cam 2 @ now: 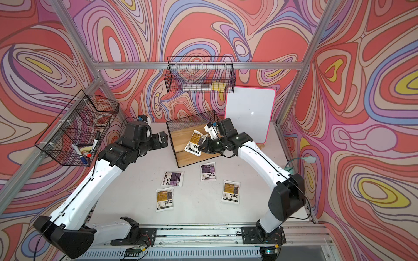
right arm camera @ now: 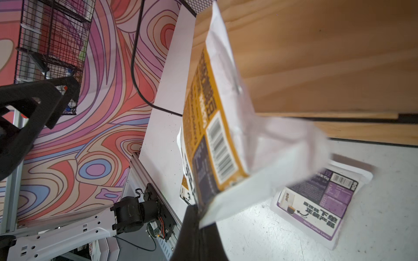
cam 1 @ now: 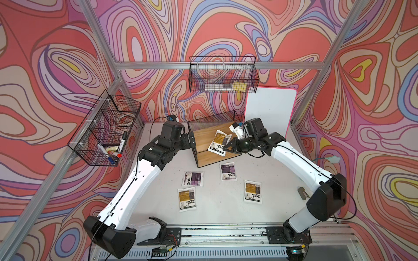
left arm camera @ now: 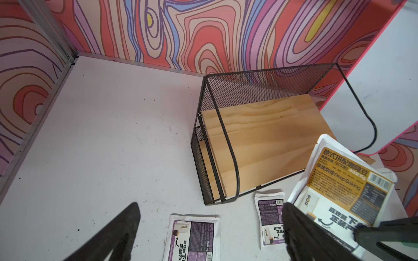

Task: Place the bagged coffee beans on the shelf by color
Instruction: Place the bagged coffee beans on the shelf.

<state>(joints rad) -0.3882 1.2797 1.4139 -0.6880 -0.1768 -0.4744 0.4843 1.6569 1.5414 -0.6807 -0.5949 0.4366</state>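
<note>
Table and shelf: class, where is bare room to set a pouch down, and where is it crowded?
Free: on the shelf, the upper board beside its mesh side; the table between that side and the wall corner; the strip before the front rail. Crowded: before the shelf, where purple pouches and yellow pouches lie.

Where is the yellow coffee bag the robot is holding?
In both top views, the yellow-labelled white pouch is pinched in the right gripper at the front right of the black-wire, wooden-board shelf, just behind a purple-labelled pouch.
</note>
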